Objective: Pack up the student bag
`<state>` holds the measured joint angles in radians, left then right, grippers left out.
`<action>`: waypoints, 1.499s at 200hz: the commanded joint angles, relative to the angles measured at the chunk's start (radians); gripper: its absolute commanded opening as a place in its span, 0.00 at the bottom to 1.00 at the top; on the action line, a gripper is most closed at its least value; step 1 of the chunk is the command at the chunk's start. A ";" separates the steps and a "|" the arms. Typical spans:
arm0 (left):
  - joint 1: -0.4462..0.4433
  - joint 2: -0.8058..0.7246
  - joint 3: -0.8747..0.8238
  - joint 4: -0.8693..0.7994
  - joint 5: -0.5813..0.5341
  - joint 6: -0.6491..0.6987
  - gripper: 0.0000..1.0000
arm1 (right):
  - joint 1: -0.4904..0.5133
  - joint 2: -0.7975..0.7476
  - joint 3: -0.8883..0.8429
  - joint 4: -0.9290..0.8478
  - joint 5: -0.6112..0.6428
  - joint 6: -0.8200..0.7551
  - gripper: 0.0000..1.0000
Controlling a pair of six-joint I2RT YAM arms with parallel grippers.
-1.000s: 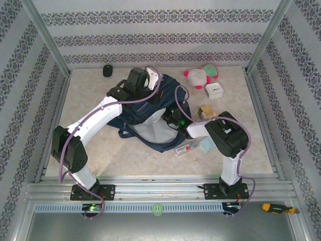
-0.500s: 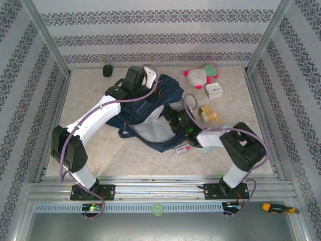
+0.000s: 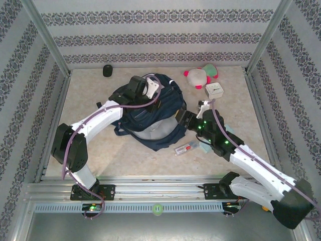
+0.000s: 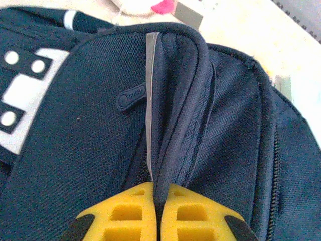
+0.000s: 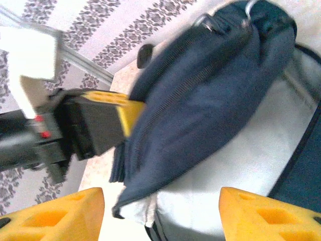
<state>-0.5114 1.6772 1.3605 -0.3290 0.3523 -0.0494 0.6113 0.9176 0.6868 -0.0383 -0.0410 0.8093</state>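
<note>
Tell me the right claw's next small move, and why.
Probably swing the right claw to the student bag, and close on it. That claw is open and empty, the left claw pinches a fold at the bag's top, and the bag looks nearest.

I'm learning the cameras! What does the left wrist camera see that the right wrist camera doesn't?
Left wrist: the left gripper pinching a fold of the student bag, beside a white buckle patch. Right wrist: the right gripper open, the bag's pale lining, a patterned wall. Both: the navy bag and the left gripper's yellow fingers.
</note>
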 commanded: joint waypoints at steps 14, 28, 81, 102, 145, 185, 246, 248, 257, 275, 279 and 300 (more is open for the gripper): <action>0.006 -0.028 -0.030 0.049 0.077 -0.016 0.49 | 0.008 -0.027 0.121 -0.268 -0.037 -0.400 0.62; 0.039 -0.059 -0.056 0.082 0.099 -0.088 0.62 | 0.010 -0.017 0.166 -0.311 -0.055 -0.501 0.63; 0.211 -0.237 -0.265 0.118 0.055 -0.276 0.76 | 0.193 0.117 0.274 -0.461 -0.101 -1.076 0.65; 0.271 -0.295 -0.347 0.084 0.031 -0.304 0.77 | 0.277 0.239 0.303 -0.505 -0.087 -1.228 0.66; 0.337 -0.381 -0.497 0.076 -0.014 -0.357 0.78 | 0.336 0.474 0.326 -0.431 -0.058 -1.359 0.69; 0.374 -0.410 -0.593 0.094 -0.039 -0.361 0.78 | 0.330 0.665 0.300 -0.223 0.082 -1.412 0.69; 0.441 -0.404 -0.671 0.202 0.112 -0.361 0.77 | 0.218 0.535 0.297 -0.302 -0.102 -1.540 0.00; 0.441 -0.407 -0.674 0.212 0.120 -0.356 0.77 | 0.210 0.525 0.298 -0.308 -0.117 -1.543 0.00; 0.441 -0.424 -0.694 0.255 0.149 -0.336 0.77 | 0.172 0.496 0.313 -0.336 -0.186 -1.558 0.00; 0.441 -0.465 -0.749 0.343 0.178 -0.287 0.74 | 0.108 0.464 0.355 -0.386 -0.265 -1.581 0.00; 0.441 -0.475 -0.767 0.369 0.181 -0.278 0.73 | 0.096 0.463 0.366 -0.396 -0.275 -1.586 0.00; 0.441 -0.527 -0.870 0.551 0.224 -0.254 0.68 | 0.043 0.466 0.424 -0.430 -0.308 -1.598 0.00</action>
<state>-0.0826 1.2102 0.5758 -0.0280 0.4950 -0.3622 0.6964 1.4010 1.0279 -0.4335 -0.2272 -0.7410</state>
